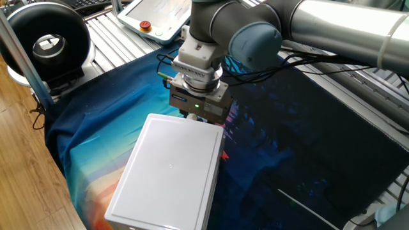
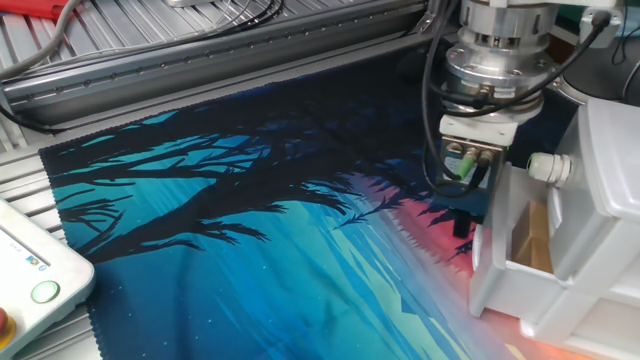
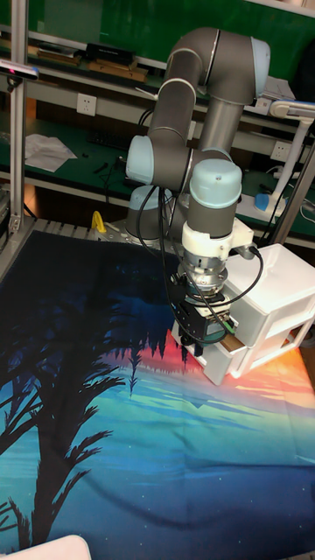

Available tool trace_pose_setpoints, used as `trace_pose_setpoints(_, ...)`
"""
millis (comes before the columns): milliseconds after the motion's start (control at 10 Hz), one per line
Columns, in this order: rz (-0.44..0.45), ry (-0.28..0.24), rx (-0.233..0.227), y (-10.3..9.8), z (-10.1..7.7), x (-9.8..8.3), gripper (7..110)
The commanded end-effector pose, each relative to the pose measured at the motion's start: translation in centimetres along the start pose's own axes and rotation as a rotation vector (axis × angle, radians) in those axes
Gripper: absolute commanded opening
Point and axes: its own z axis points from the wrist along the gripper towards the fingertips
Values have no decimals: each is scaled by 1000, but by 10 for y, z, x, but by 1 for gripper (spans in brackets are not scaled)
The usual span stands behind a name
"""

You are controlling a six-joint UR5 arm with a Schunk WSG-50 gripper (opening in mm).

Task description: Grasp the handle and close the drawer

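The drawer (image 2: 500,262) stands pulled partway out of the white box unit (image 1: 169,172), at its low front; its thin white front panel faces the cloth. My gripper (image 2: 473,222) comes down right at that panel, with one dark finger (image 2: 461,225) on the panel's outer side. The jaws look shut on the handle, which is hidden between the fingers. A similar pale knob (image 2: 545,168) shows on the closed front above. In the tall fixed view my gripper (image 3: 199,348) is at the open drawer (image 3: 229,357). In one fixed view my gripper (image 1: 197,116) is at the box's far end.
The box sits on a printed blue and orange cloth (image 2: 250,230). A white pendant (image 1: 160,16) with a red button lies behind it, also seen at the corner (image 2: 30,270). A black round device (image 1: 48,41) stands at the table's far left. Metal rails (image 2: 200,60) run along the back.
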Motion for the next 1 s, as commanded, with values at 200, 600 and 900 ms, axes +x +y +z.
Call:
trace_pose_setpoints(200,30,-45,22,-5,0,-9,66)
trace_pose_setpoints(600,21,-29,1,3,2,-5,66)
trace_pose_setpoints(900,22,-28,6,2,2,-5,44)
